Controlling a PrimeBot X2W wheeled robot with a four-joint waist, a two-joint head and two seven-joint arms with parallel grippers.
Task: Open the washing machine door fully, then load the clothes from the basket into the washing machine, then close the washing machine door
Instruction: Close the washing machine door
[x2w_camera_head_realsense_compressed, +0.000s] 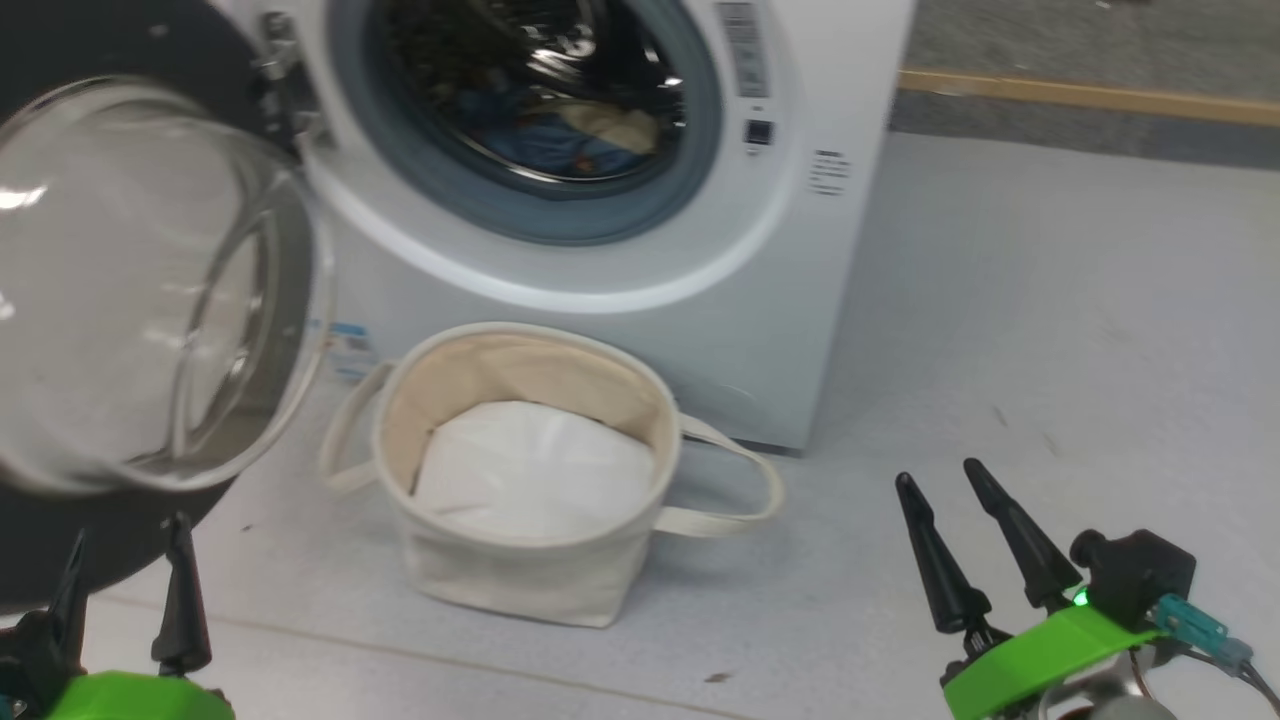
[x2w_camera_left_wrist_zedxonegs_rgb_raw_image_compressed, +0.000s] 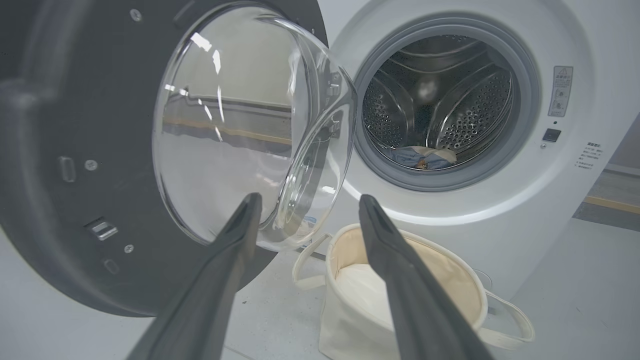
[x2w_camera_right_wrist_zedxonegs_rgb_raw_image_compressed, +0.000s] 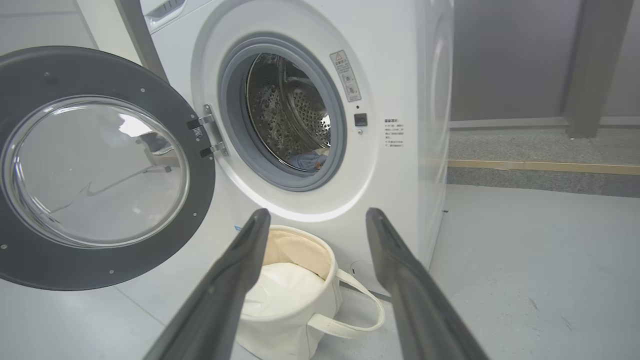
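**A:** Start at the hands. How do they stand?

**B:** The left gripper (x2w_camera_left_wrist_zedxonegs_rgb_raw_image_compressed: 309, 198) has its two dark fingers (x2w_camera_left_wrist_zedxonegs_rgb_raw_image_compressed: 235, 245) spread wide with nothing between them. The right gripper (x2w_camera_right_wrist_zedxonegs_rgb_raw_image_compressed: 318, 212) is the same, its fingers (x2w_camera_right_wrist_zedxonegs_rgb_raw_image_compressed: 395, 260) well apart and holding nothing.

**A:** What lies nearest past the left tips?

**B:** The washing machine door (x2w_camera_left_wrist_zedxonegs_rgb_raw_image_compressed: 75, 125), standing open. Its clear glass bowl (x2w_camera_left_wrist_zedxonegs_rgb_raw_image_compressed: 225, 140) bulges toward the fingers, just beyond the tip on that wrist view's left. In the head view the tips overlap the door's black rim, and I cannot tell whether they touch it.

**A:** And the basket?

**B:** The basket (x2w_camera_head_realsense_compressed: 520, 580) stands on the pale grey floor (x2w_camera_head_realsense_compressed: 1050, 350), forward of both grippers and between them. From the right wrist it sits below and beyond the gap between the fingers. A puffy white cloth lies inside it. One loop handle (x2w_camera_head_realsense_compressed: 740, 490) hangs out on the right gripper's side.

**A:** Behind that?

**B:** The washing machine (x2w_camera_head_realsense_compressed: 720, 330) is just behind the basket.

**A:** Where are the clothes?

**B:** Farther in and higher than the fingertips, past the grey-ringed mouth (x2w_camera_left_wrist_zedxonegs_rgb_raw_image_compressed: 525, 100). They lie low in the steel drum (x2w_camera_left_wrist_zedxonegs_rgb_raw_image_compressed: 440, 100). The clothes (x2w_camera_head_realsense_compressed: 560, 145) are light-blue fabric with a cream piece on top.

**A:** Farthest off?

**B:** Beyond the right fingers, past the machine's side, a yellow strip (x2w_camera_head_realsense_compressed: 1090, 97) runs across the floor.
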